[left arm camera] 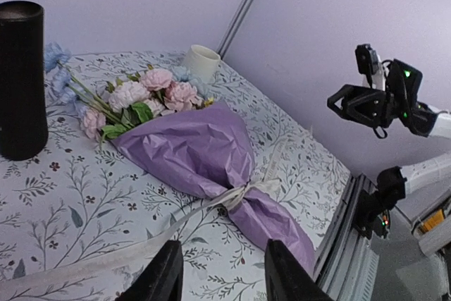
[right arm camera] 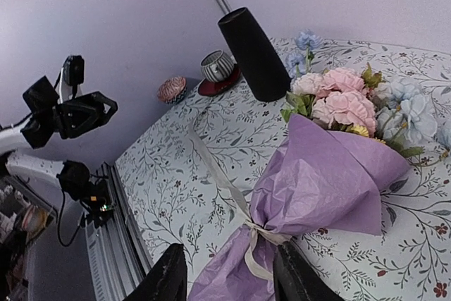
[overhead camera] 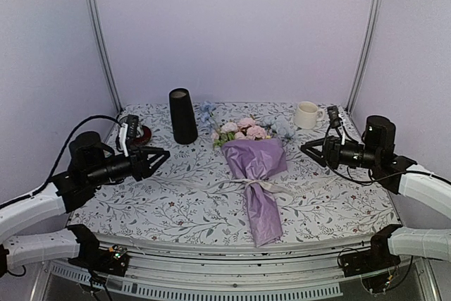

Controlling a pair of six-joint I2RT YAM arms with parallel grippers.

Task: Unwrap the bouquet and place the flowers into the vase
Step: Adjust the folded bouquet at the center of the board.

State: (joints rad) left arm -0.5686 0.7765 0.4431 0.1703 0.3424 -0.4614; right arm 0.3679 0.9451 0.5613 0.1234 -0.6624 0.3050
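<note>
The bouquet [overhead camera: 255, 174] lies flat on the table [overhead camera: 141, 202]. Its long axis runs from the flowers [overhead camera: 243, 129] at the far end to the paper tail at the near edge. The cream ribbon [overhead camera: 255, 185] knots it about midway, and one long end trails off to the bouquet's left.

The left gripper [overhead camera: 161, 155] hovers to the bouquet's left and the right gripper [overhead camera: 309, 151] to its right. Both point inward across the axis, jaws partly apart and holding nothing. The right one looks nearer the knot; the trailing ribbon end runs under the left one.

The black vase [overhead camera: 182, 116] stands upright just left of the blooms, apart from them. A white mug [overhead camera: 306, 115] sits right of the blooms, and a striped cup [right arm camera: 216, 65] on a red saucer sits left of the vase. Nothing stands between either gripper and the ribbon.
</note>
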